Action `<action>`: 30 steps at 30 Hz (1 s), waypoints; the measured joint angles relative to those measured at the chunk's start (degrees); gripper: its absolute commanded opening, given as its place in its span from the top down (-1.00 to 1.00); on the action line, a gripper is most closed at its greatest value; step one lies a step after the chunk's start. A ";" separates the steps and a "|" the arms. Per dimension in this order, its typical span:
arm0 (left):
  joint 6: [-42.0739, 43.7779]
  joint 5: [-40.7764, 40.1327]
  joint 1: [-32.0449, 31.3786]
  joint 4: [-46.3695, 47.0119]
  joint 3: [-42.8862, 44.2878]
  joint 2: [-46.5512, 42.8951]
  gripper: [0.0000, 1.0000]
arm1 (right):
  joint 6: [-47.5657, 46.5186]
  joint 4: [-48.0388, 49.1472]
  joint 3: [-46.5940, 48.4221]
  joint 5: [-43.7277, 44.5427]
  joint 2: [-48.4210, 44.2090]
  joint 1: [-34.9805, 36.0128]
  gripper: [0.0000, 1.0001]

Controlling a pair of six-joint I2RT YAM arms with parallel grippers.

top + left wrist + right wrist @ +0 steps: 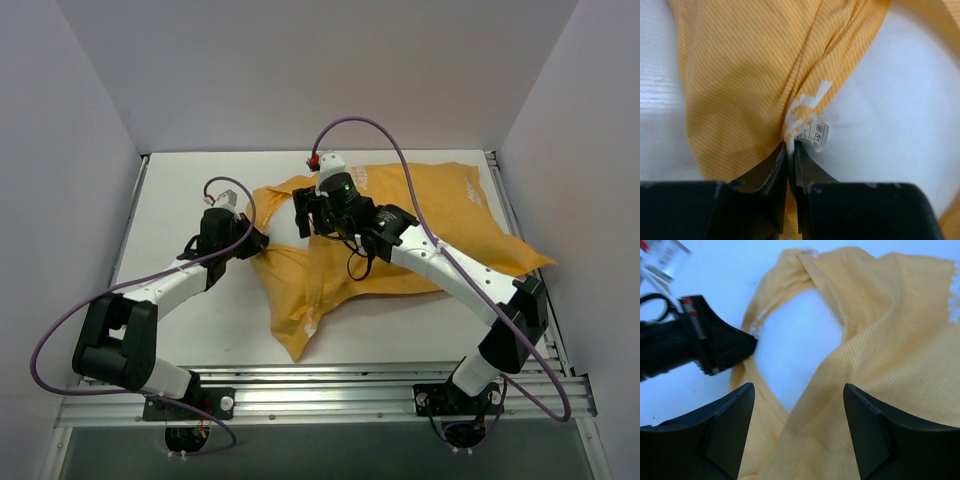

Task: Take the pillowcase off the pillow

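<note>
The pillowcase (420, 225) — orange-yellow, finely striped, rumpled — lies on the table (190, 185) under the wide-open right hand (797, 392); the left hand (790, 146) pinches its edge tight beside a white care label (817, 136).

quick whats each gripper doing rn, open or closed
Left gripper: closed on the pillowcase, pinching its edge by the care label.
Right gripper: open, holding nothing, over the pillowcase.
</note>
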 measured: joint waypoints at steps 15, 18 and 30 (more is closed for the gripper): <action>-1.55 2.97 -0.20 2.10 -1.57 -1.31 0.64 | -2.25 -2.03 14.14 -2.29 15.37 4.22 -0.20; -1.57 2.95 -0.20 2.14 -1.66 -1.42 0.64 | -2.54 -1.53 12.92 -0.94 18.84 4.17 -0.46; -2.08 3.19 -1.05 2.12 -1.90 -1.60 0.70 | -0.20 3.96 6.54 10.62 20.83 3.80 -0.88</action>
